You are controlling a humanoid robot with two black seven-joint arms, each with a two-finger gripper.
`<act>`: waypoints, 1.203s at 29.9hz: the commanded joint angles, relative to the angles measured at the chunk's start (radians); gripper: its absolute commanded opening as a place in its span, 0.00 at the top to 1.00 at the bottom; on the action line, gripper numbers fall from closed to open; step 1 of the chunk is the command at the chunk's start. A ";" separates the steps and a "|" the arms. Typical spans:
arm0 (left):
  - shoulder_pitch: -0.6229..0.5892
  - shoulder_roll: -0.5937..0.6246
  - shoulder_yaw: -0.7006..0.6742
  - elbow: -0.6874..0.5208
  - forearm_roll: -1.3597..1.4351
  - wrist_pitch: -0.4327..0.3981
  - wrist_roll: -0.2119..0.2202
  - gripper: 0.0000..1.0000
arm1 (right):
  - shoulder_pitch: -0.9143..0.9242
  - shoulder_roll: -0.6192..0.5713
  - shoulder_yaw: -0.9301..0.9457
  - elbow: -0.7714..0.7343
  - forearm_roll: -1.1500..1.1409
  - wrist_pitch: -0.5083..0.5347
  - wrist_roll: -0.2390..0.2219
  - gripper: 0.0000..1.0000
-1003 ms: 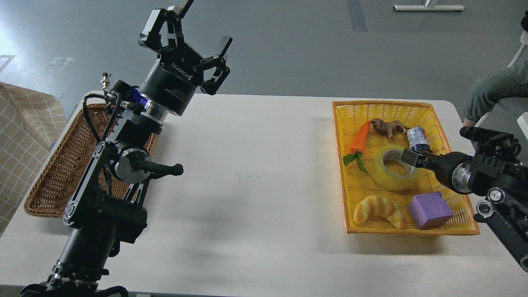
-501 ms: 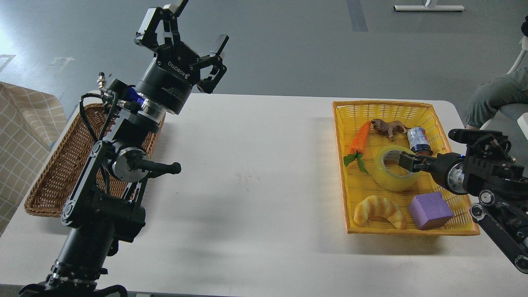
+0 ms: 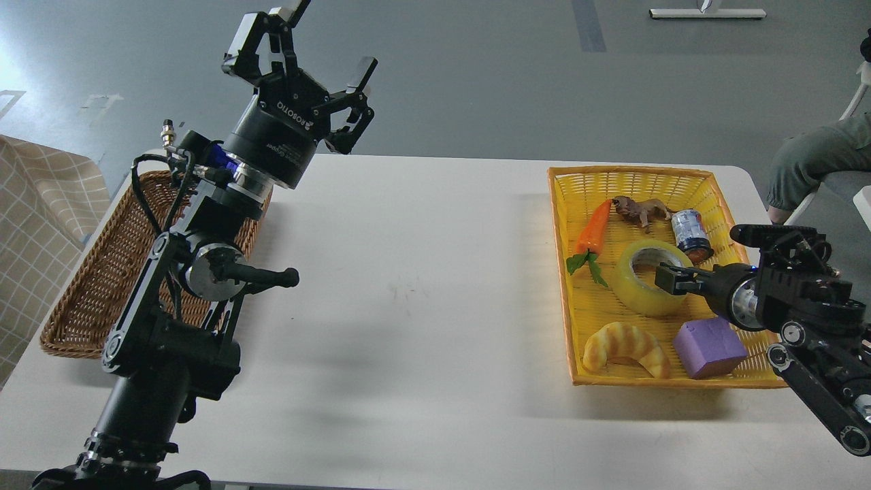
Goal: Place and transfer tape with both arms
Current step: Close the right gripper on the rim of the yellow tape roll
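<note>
The tape (image 3: 638, 292), a thick yellow translucent roll with a pale core, lies flat in the yellow basket (image 3: 633, 178) at the right. My right gripper (image 3: 670, 280) comes in from the right and sits at the roll's right rim, over its core hole. It is dark and seen end-on, so its fingers cannot be told apart. My left gripper (image 3: 306, 44) is held high above the table's far left, open and empty, with the "ROBOTIQ" lettering showing.
The yellow basket also holds a toy carrot (image 3: 592, 230), a brown animal figure (image 3: 639, 209), a small can (image 3: 688, 231), a striped croissant toy (image 3: 625, 348) and a purple block (image 3: 709, 347). A brown wicker tray (image 3: 88, 286) lies at the left. A person's leg (image 3: 813, 160) shows at the far right.
My right gripper has slid down and slightly left along the tape's right rim, and the right arm has dropped lower. The left arm shifted slightly left, then held still.
</note>
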 commanded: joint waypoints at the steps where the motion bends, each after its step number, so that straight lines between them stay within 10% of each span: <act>1: 0.001 0.000 0.000 0.000 0.000 -0.001 0.001 0.02 | 0.001 0.003 0.000 0.002 0.000 0.001 -0.009 0.22; 12: 0.001 0.005 -0.010 0.000 -0.005 -0.001 -0.001 0.02 | -0.005 0.019 0.003 0.010 0.004 0.001 -0.012 0.60; 24: 0.001 0.017 -0.011 0.000 -0.008 -0.001 0.001 0.02 | -0.011 0.036 0.011 0.012 0.020 0.014 -0.012 0.60; 36: 0.003 0.025 -0.011 0.000 -0.008 0.000 0.001 0.02 | -0.016 -0.001 0.040 0.031 0.072 0.016 -0.010 0.92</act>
